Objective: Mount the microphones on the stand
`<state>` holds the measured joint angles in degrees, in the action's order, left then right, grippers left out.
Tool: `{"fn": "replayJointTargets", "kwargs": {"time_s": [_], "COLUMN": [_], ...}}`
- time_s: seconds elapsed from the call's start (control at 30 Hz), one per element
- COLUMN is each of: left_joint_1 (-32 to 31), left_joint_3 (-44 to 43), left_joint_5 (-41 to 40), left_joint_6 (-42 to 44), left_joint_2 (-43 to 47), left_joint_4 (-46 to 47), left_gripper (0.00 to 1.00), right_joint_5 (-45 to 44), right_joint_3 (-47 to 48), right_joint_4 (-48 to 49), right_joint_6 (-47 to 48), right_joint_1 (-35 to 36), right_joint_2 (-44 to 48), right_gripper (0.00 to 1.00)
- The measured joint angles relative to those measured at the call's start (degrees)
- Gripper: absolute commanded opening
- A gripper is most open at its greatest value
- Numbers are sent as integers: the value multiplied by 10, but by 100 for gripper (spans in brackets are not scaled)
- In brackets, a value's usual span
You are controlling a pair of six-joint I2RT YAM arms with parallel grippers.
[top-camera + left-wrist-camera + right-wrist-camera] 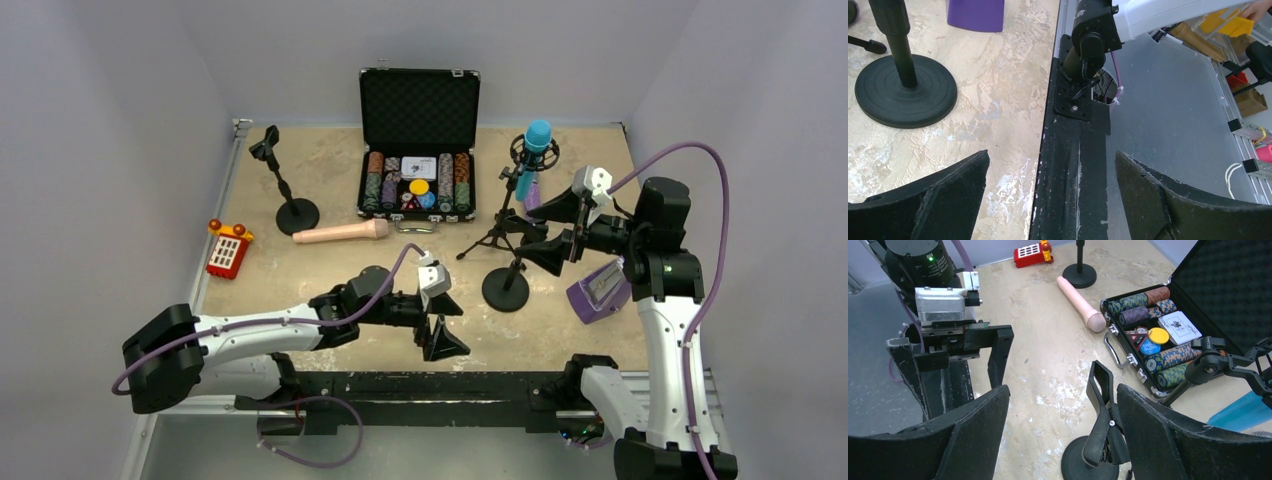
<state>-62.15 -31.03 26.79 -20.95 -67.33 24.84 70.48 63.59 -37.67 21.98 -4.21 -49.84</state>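
The cyan-blue microphone (pixel 538 138) sits upright in the shock mount of a tripod stand (pixel 494 236). On the table, the peach-pink microphone (pixel 340 233) (pixel 1079 302) lies flat, left of the case. A round-base stand (pixel 505 289) (pixel 1091 460) carries a black clip (pixel 1101 405). My right gripper (pixel 536 234) (pixel 1062 390) is open, and the clip stands between its fingers, close to the right one. Another clip stand (pixel 296 213) stands at the far left. My left gripper (pixel 454 326) (pixel 1052 155) is open and empty over the table's near edge. No purple microphone shows clearly.
An open black case (pixel 418 150) of poker chips sits at the back centre. A purple box-shaped device (pixel 598 290) (pixel 975 12) lies under my right arm. A red and yellow toy (pixel 228 250) sits at the left edge. White walls close in the table on both sides.
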Motion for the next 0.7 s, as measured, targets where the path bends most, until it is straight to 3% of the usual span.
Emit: {"fn": "replayJointTargets", "kwargs": {"time_s": [0.7], "left_joint_1": [-14], "left_joint_3": [19], "left_joint_5": [-18], "left_joint_6": [26], "left_joint_2": [-18], "left_joint_4": [31], "left_gripper": [99], "right_joint_5": [0], "right_joint_3": [-3], "right_joint_4": [0], "right_joint_6": [2], "right_joint_1": [0], "right_joint_2": [0], "right_gripper": [82]}}
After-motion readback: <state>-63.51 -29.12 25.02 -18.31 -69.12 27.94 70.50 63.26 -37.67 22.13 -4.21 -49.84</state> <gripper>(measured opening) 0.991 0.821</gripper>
